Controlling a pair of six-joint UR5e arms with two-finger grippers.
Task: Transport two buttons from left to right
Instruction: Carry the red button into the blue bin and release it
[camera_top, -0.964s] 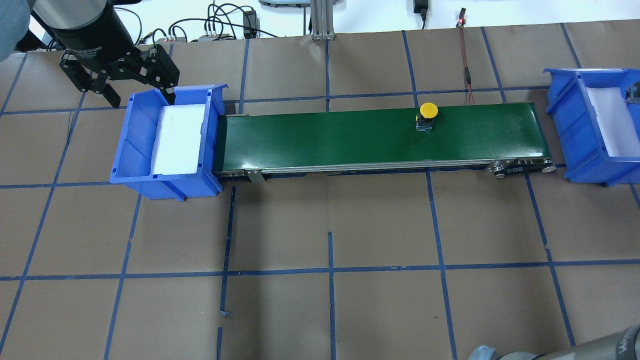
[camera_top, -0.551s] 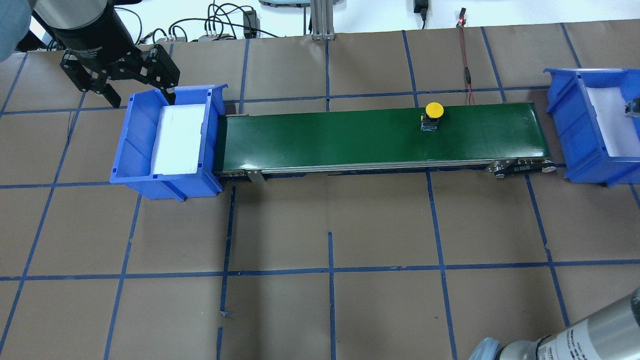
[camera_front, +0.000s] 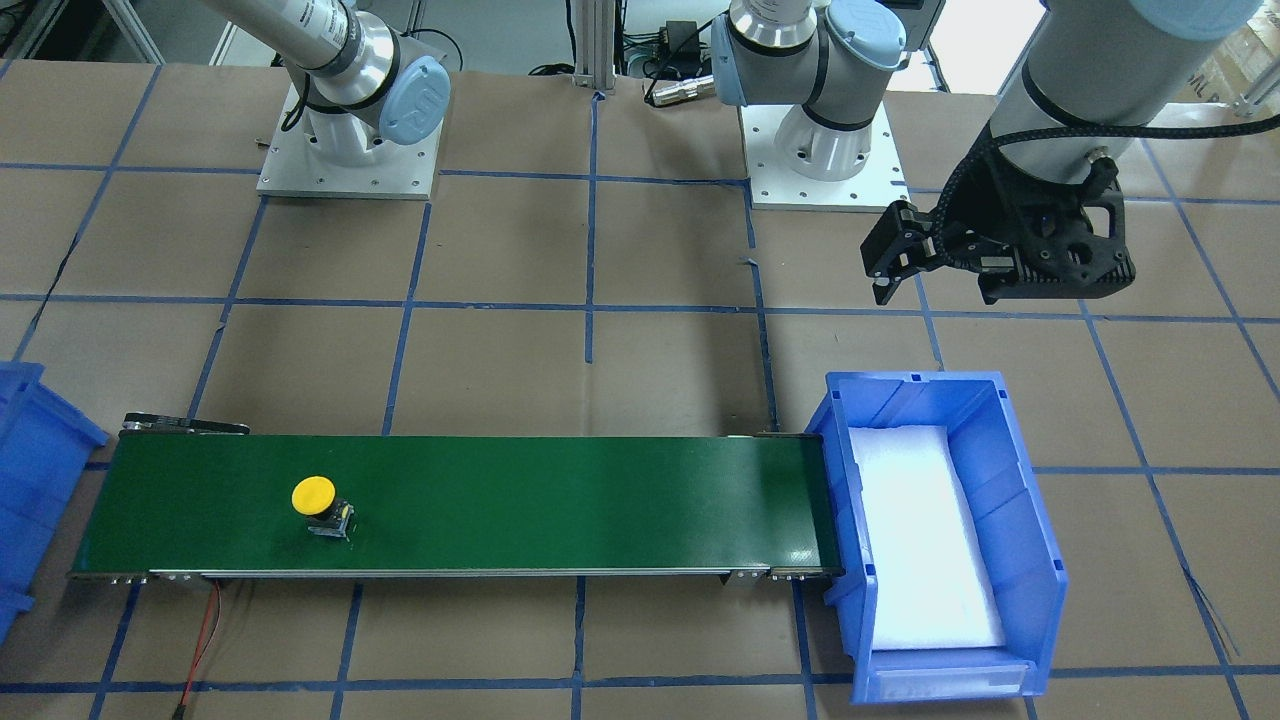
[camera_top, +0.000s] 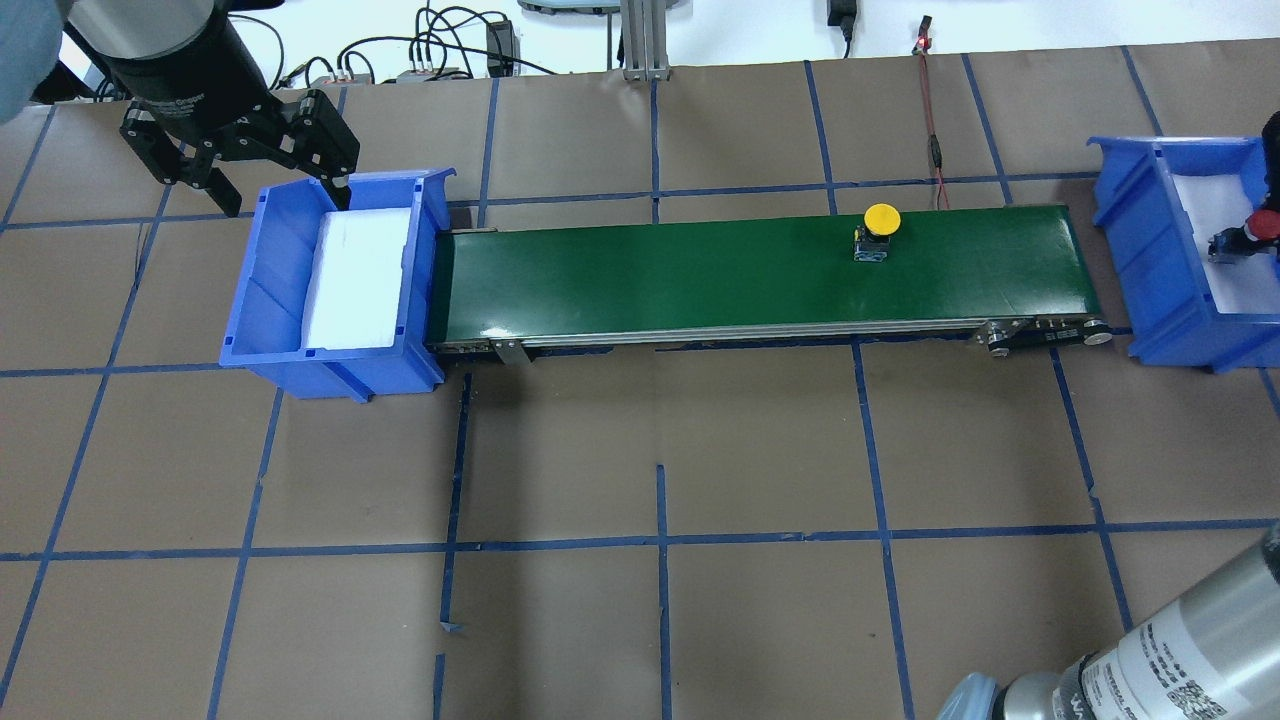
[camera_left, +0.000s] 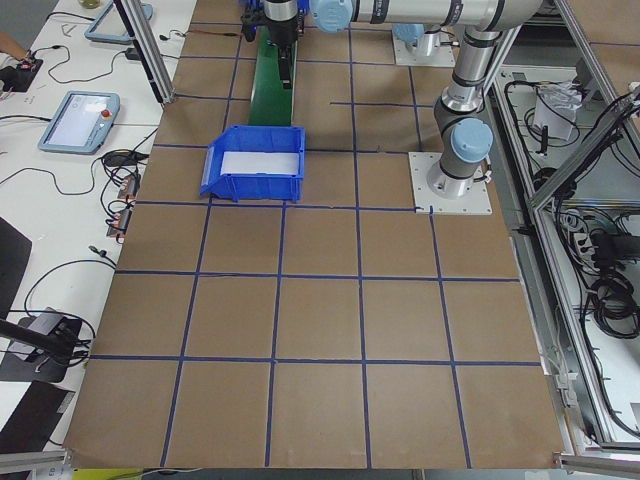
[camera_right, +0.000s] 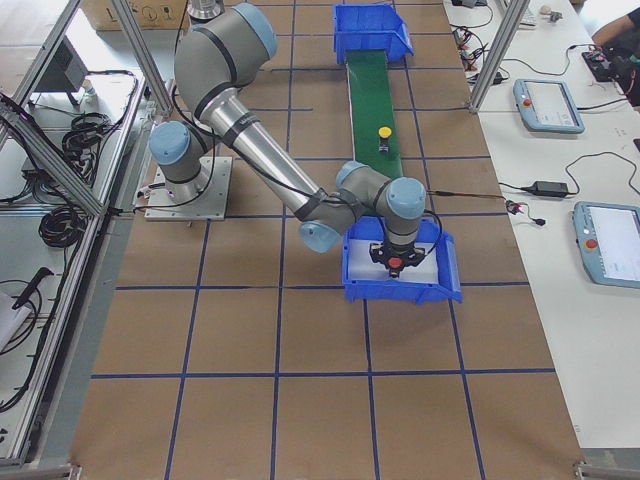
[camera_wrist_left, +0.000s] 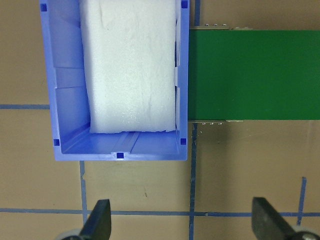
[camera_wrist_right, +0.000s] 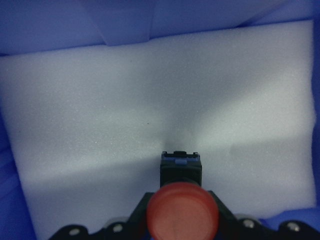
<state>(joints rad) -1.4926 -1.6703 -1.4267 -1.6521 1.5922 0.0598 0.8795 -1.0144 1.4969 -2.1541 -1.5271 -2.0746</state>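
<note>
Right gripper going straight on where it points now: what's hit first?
The white foam pad in the blue bin. The right gripper points down at it, shut on the red button, so the button's base likely touches first; the gap is unclear.

The yellow button has been carried further along the green belt, a little nearer the right bin than before. The red button, earlier only a dark shape at that bin's edge, has been brought further in over the white foam by the right gripper, so its cap is now shown. More of the right arm is seen in the overhead view's lower corner
</note>
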